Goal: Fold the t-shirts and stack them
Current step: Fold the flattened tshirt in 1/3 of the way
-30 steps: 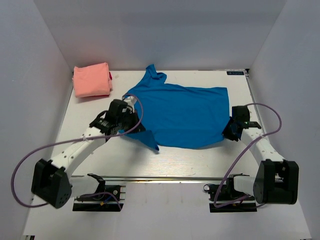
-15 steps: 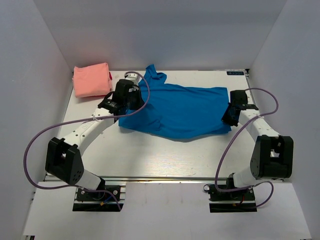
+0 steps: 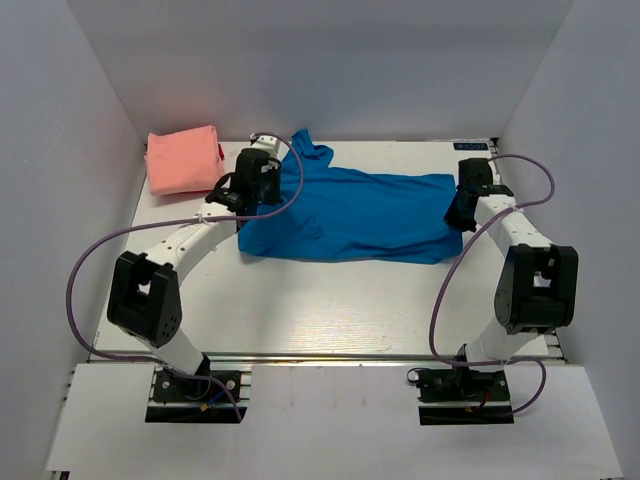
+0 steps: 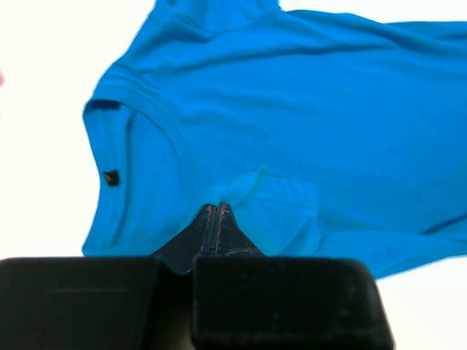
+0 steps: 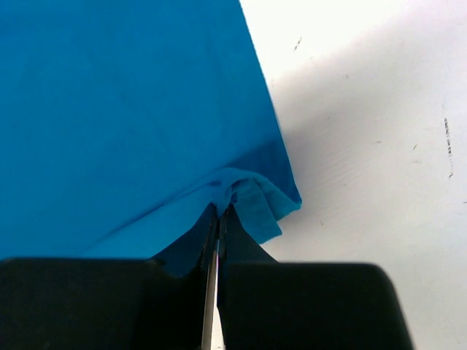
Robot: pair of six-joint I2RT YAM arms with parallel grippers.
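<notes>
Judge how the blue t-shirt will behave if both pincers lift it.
Probably floppy: the blue t-shirt bunches into small folds at the left pincer and right pincer. Likely to sag between them, being pinched only at two edges.

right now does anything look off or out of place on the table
Nothing spilled or damaged. The blue t-shirt lies rumpled and crooked, its near edge uneven, with cloth bunched where the left gripper and right gripper pinch it. The salmon-pink t-shirt sits neatly folded in the far left corner.
</notes>
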